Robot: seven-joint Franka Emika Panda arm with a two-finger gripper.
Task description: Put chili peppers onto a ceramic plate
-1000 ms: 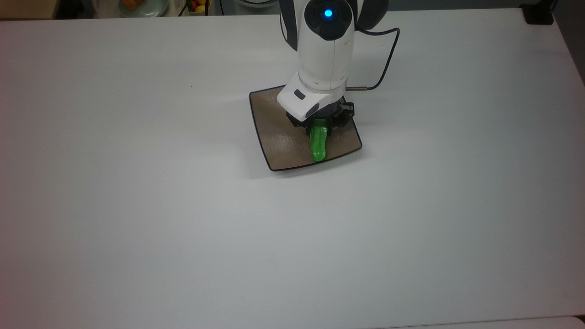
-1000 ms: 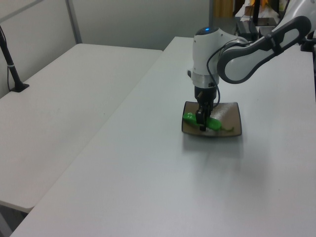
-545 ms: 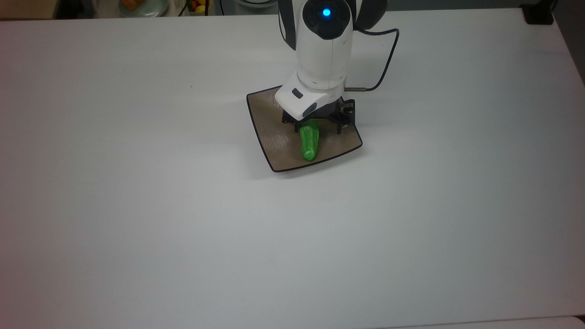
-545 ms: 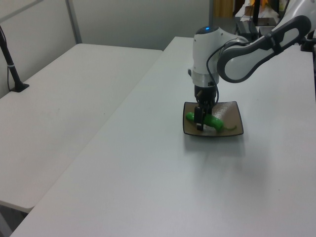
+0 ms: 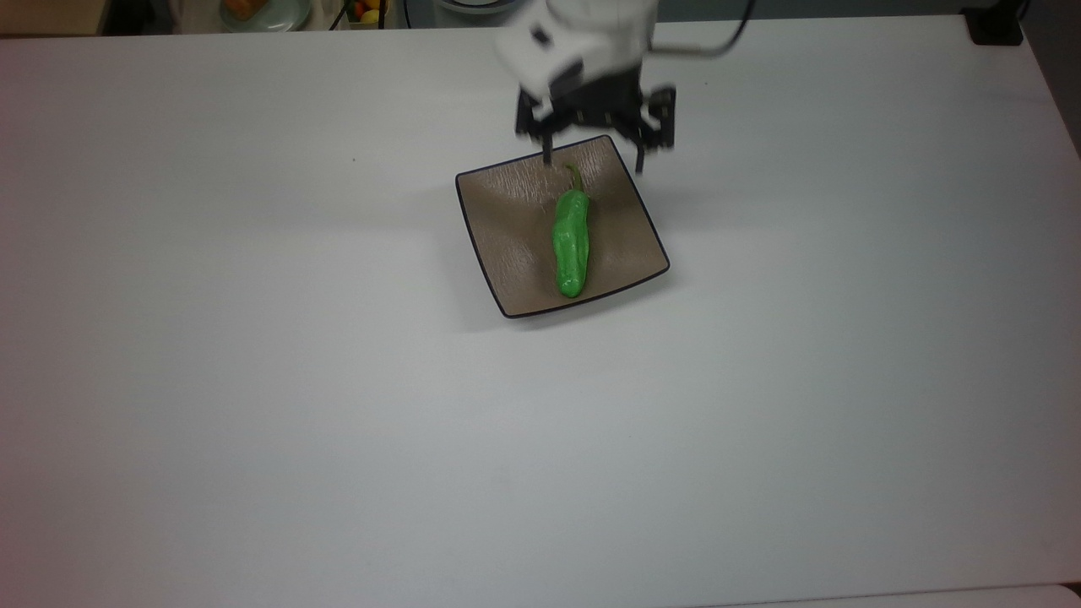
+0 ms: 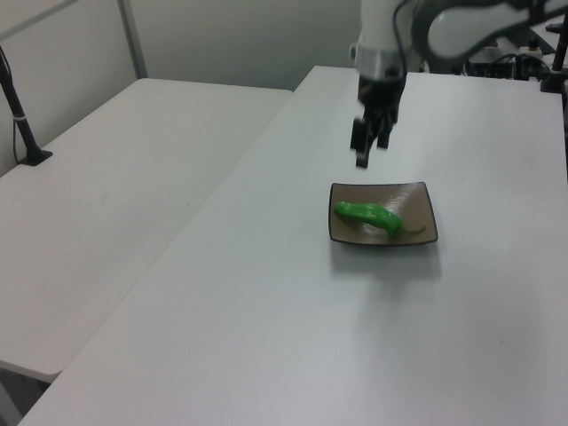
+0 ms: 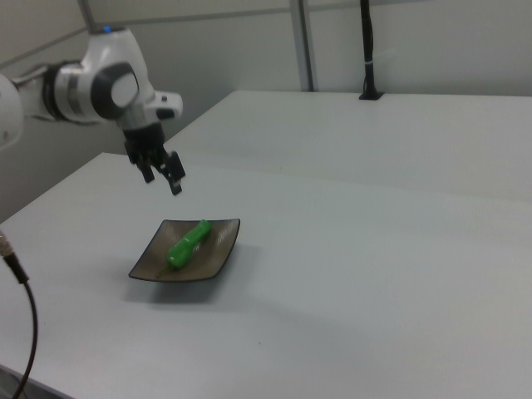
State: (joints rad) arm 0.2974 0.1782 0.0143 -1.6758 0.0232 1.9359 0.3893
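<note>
glossy green pepper [image 5: 570, 242] (bumpy), on plate [image 5: 507, 245]

The arm [image 5: 583, 34] is blurred and cut off at the top view's upper edge.

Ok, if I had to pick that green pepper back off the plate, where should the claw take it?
Probably across the thick middle of the chili pepper, coming straight down. It lies flat and lengthwise in the ceramic plate, so its long sides are free, while the thin curved stem offers little to hold. The claw hangs open above the plate's far edge.
</note>
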